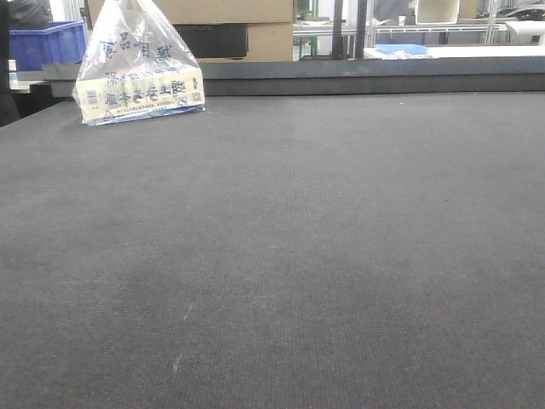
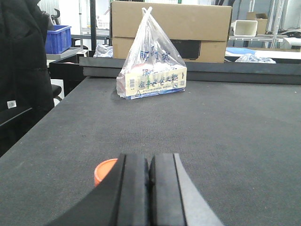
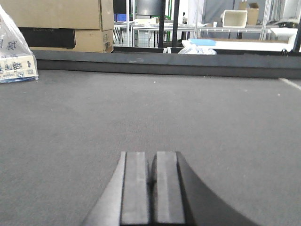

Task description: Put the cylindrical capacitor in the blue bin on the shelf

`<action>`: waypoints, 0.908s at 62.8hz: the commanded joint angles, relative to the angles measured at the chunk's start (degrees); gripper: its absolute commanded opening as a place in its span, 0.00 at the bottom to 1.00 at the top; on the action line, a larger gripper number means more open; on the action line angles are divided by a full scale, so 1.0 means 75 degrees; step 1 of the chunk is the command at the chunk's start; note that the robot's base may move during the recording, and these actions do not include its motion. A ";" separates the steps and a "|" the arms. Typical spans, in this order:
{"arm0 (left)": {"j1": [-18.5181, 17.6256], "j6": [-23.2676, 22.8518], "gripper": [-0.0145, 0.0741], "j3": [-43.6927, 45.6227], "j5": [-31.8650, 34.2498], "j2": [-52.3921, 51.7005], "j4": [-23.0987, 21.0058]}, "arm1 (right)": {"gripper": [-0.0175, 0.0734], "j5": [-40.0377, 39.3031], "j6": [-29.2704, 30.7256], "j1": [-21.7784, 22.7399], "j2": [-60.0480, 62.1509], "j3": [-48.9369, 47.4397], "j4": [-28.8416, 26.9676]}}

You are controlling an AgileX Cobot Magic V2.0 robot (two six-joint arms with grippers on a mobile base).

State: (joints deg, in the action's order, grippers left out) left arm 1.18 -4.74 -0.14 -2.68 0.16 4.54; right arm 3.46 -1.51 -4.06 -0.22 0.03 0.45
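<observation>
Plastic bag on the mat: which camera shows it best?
The left wrist view: the whole plastic bag stands near centre, knotted top to base. The front view has it at upper left with the top cropped. The right wrist view catches only a sliver at the frame's left edge.

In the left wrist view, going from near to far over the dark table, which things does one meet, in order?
Left end effector, closed → orange round object, partly hidden behind it → plastic bag with printed text → raised dark table edge → cardboard box.
</observation>
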 commanded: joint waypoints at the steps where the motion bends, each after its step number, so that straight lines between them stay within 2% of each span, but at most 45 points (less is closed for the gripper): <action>1: -0.0037 -0.0065 0.04 0.0019 0.0255 -0.0021 0.0036 | 0.01 -0.0706 0.0036 0.0004 0.0029 -0.0004 0.0142; 6: -0.0037 -0.0065 0.04 0.0273 0.0123 -0.0021 0.0036 | 0.01 -0.0746 0.0036 0.0004 0.0029 -0.0059 0.0158; 11: -0.0037 -0.0065 0.04 0.0739 -0.0324 -0.0021 0.0036 | 0.01 -0.0148 0.0036 0.0004 0.0029 -0.0564 0.0175; 15: -0.0037 -0.0065 0.04 0.1197 -0.1019 0.0030 0.0036 | 0.01 0.0483 0.0036 0.0004 0.0029 -0.1118 0.0188; 20: -0.0037 -0.0065 0.04 0.1872 -0.1873 0.0424 0.0041 | 0.01 0.1306 0.0036 0.0004 -0.0058 -0.1777 0.0188; 23: -0.0037 -0.0065 0.04 0.2190 -0.2084 0.0693 0.0041 | 0.01 0.1708 0.0036 0.0004 -0.0313 -0.2185 0.0188; 31: -0.0037 -0.0065 0.04 0.2924 -0.2100 0.1651 -0.0341 | 0.01 0.2665 0.0036 0.0004 -0.1233 -0.2979 0.0188; 41: -0.0037 -0.0065 0.04 0.3871 -0.2536 0.3109 -0.0933 | 0.01 0.3795 0.0036 0.0004 -0.2831 -0.4037 -0.0159; 52: -0.0024 -0.0065 0.04 0.5092 -0.4004 0.4991 -0.0894 | 0.01 0.5537 0.0036 0.0004 -0.4631 -0.5187 -0.0168; 57: -0.0024 -0.0065 0.04 0.5542 -0.4655 0.5669 -0.0853 | 0.01 0.5916 0.0036 0.0004 -0.5190 -0.5478 -0.0168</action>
State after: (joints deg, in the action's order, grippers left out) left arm 1.18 -4.74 38.36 -32.41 37.78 -1.53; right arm 44.41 -1.51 -4.06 -34.93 -38.64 -0.92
